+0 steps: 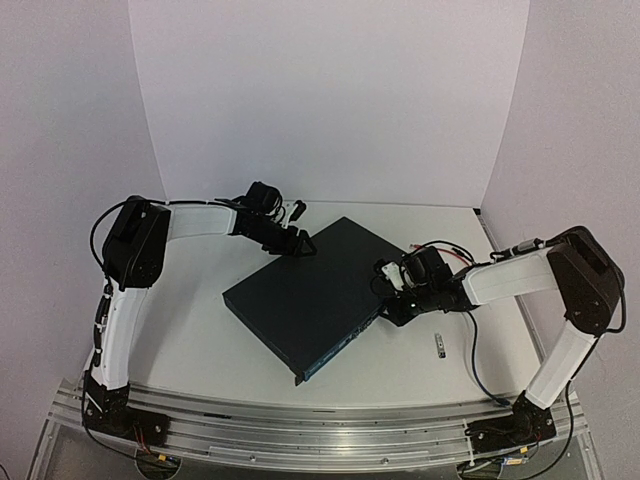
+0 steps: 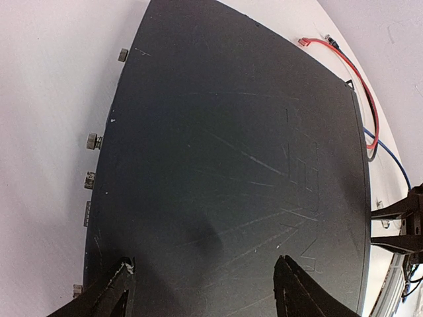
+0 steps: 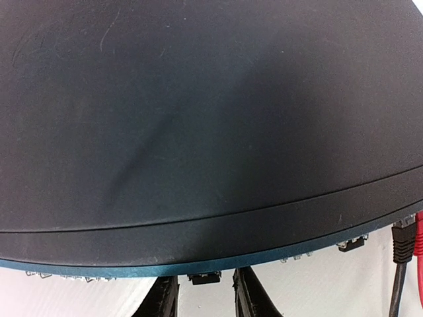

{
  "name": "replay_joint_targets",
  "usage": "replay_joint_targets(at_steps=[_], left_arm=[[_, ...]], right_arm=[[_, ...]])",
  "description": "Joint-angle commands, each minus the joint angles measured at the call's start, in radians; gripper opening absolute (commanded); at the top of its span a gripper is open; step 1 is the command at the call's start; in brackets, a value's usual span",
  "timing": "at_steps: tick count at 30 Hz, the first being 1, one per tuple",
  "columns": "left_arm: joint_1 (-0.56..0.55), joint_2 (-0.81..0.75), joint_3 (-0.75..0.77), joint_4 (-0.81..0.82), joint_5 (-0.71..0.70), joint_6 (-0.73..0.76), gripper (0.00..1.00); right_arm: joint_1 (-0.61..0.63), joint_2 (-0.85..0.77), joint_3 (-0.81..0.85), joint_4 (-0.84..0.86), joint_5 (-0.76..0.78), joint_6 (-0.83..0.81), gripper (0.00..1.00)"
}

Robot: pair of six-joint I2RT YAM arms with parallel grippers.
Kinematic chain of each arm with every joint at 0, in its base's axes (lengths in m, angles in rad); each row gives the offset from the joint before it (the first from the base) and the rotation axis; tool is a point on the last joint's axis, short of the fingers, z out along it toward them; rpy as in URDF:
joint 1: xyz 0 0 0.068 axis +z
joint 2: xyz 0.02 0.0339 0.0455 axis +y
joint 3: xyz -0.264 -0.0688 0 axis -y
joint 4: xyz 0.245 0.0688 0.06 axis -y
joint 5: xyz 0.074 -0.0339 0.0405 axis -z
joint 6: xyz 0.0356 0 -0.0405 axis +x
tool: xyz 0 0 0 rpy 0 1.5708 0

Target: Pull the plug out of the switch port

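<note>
On the white desk [image 1: 200, 340] between the two arms, the dark flat switch [image 1: 305, 295] lies at an angle, its socket row along the near right edge.

The left pincer [image 2: 205, 294] hangs over the far corner of the lid. Its fingers are spread wide and grasp nothing, and I cannot tell whether they press on the lid.

The right pincer [image 3: 205, 297] sits low at the socket face. Its fingers are a little apart, either side of a small dark tab [image 3: 203, 277], without touching it. I cannot tell whether that tab is a plug or part of a socket.

A black plug [image 3: 401, 236] stands at the same face well off to one side of the right pincer, with a red cable [image 3: 418, 251] just beside it. A small silver piece [image 1: 440, 345] lies loose on the desk near the right arm.

Several things could go wrong from here:
- The right pincer may close on the tab in front of it while the black plug stays in its socket.
- If the plug's latch is not squeezed, a pull would likely drag the whole switch across the desk, unless the left pincer bears down firmly.
- The red cable could be pinched along with the plug.
</note>
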Motion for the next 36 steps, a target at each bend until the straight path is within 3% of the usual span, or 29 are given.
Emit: replay_joint_targets(at_steps=[1, 36], left_arm=[[0.006, 0.076, -0.005, -0.154, -0.063, -0.014, 0.72], [0.006, 0.088, 0.005, -0.167, -0.057, -0.011, 0.71]], right_arm=[[-0.003, -0.008, 0.025, 0.024, -0.033, -0.038, 0.25], [0.026, -0.038, 0.058, -0.047, 0.042, -0.1, 0.19]])
